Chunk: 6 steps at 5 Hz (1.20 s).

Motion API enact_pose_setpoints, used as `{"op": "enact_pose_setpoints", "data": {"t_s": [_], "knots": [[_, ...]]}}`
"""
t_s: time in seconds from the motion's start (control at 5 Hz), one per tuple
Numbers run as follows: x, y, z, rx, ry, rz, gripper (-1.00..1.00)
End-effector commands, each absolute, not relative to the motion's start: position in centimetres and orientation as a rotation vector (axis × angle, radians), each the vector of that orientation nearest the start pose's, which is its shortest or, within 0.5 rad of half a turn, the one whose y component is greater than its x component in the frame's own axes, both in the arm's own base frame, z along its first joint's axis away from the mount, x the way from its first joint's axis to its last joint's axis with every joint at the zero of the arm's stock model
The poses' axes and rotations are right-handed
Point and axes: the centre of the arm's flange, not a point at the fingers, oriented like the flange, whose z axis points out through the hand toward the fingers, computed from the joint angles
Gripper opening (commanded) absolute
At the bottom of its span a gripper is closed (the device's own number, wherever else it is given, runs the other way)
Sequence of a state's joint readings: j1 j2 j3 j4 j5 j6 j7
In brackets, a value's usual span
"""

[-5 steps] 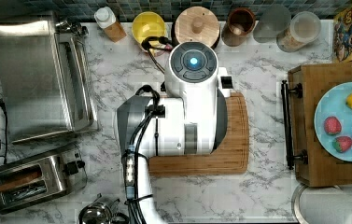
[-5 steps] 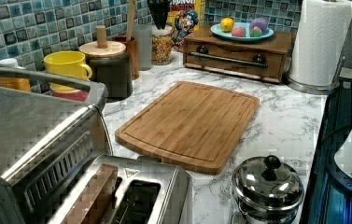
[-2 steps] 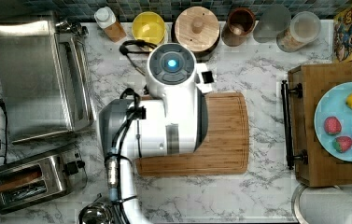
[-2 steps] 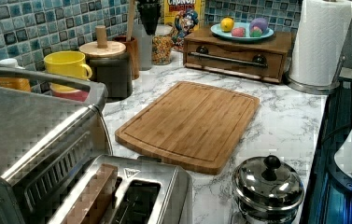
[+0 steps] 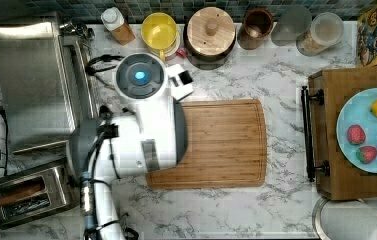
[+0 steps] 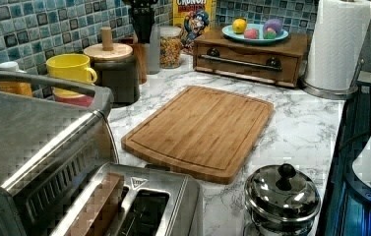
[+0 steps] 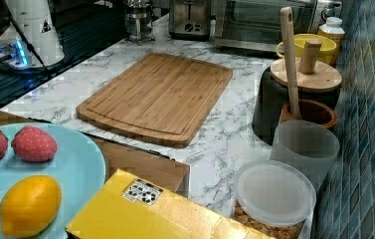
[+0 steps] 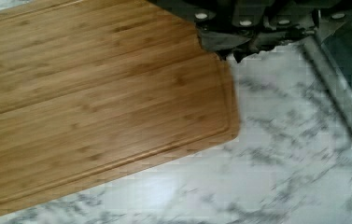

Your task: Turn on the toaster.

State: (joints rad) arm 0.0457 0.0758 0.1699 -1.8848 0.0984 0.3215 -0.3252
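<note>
The toaster (image 5: 28,195) is a small steel box at the top view's lower left, with a slice of bread in one of its two slots. It also fills the left view's bottom edge as the toaster (image 6: 134,201), and stands far back in the right view as the toaster (image 7: 190,17). My white arm (image 5: 146,125) hangs over the left end of the cutting board (image 5: 226,145) and hides the gripper in the top view. In the left view my dark gripper (image 6: 142,29) hangs high by the back wall, well away from the toaster. In the wrist view the gripper (image 8: 253,44) is above the board's corner.
A large steel toaster oven (image 5: 33,85) stands just behind the toaster. A small lidded pot (image 6: 281,196) sits beside the toaster. A yellow mug (image 5: 159,31), a lidded canister (image 5: 211,32) and jars line the back wall. A wooden box with a fruit plate (image 5: 371,130) is at the top view's right.
My arm has swung toward the top view's left, from over the board's middle to its left end. The gripper has drifted left in the left view.
</note>
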Motion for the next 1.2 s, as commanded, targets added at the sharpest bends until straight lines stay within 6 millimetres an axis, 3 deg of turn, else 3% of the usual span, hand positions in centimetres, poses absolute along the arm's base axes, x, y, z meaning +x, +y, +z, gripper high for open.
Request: {"op": "enact_pose_setpoints", "data": {"t_s": [0.2, 0.4, 0.6, 1.2], "knots": [[49.8, 21.4, 47.3, -2.971, 0.004, 0.167, -1.00], [47.5, 23.4, 47.6, -2.947, -0.080, 0.082, -1.00], [47.5, 25.9, 46.1, -2.965, -0.188, 0.207, -1.00], [43.1, 30.0, 40.9, -2.898, -0.441, 0.303, -1.00]]}}
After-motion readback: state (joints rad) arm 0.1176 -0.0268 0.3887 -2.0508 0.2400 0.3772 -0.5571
